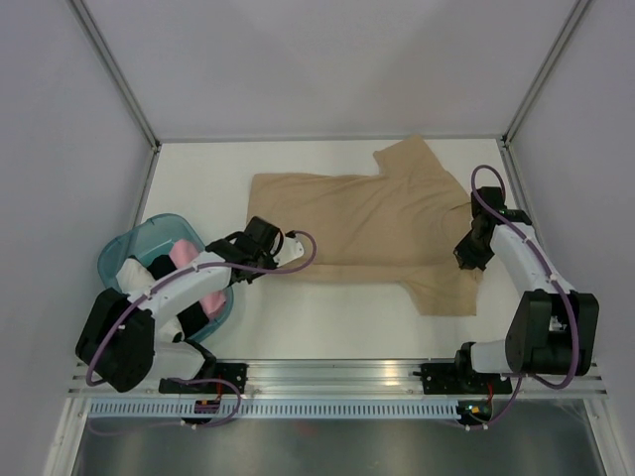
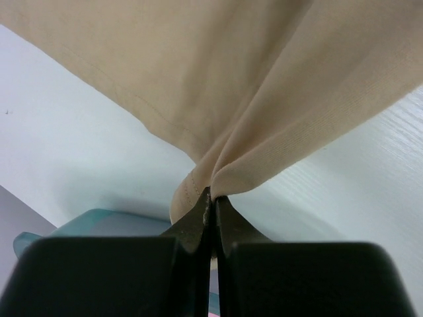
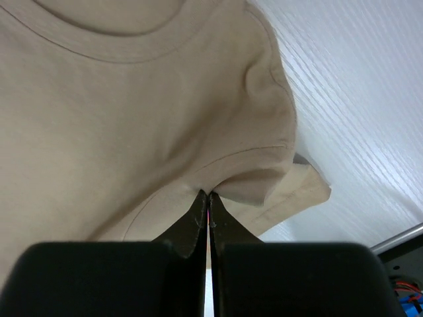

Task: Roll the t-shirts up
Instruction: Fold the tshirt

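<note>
The left gripper (image 2: 211,198) pinches the hem of the tan t-shirt (image 1: 367,218) at the end nearest the basket (image 1: 119,253), the right gripper (image 3: 208,198) pinches its sleeve seam at the end farthest from the basket, and the shirt's long axis runs between both jaws.

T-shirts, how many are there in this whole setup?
4: a tan one spread on the table, a pink roll, a black roll and a white roll in the teal basket. The left arm covers part of it, so more may be hidden.
</note>
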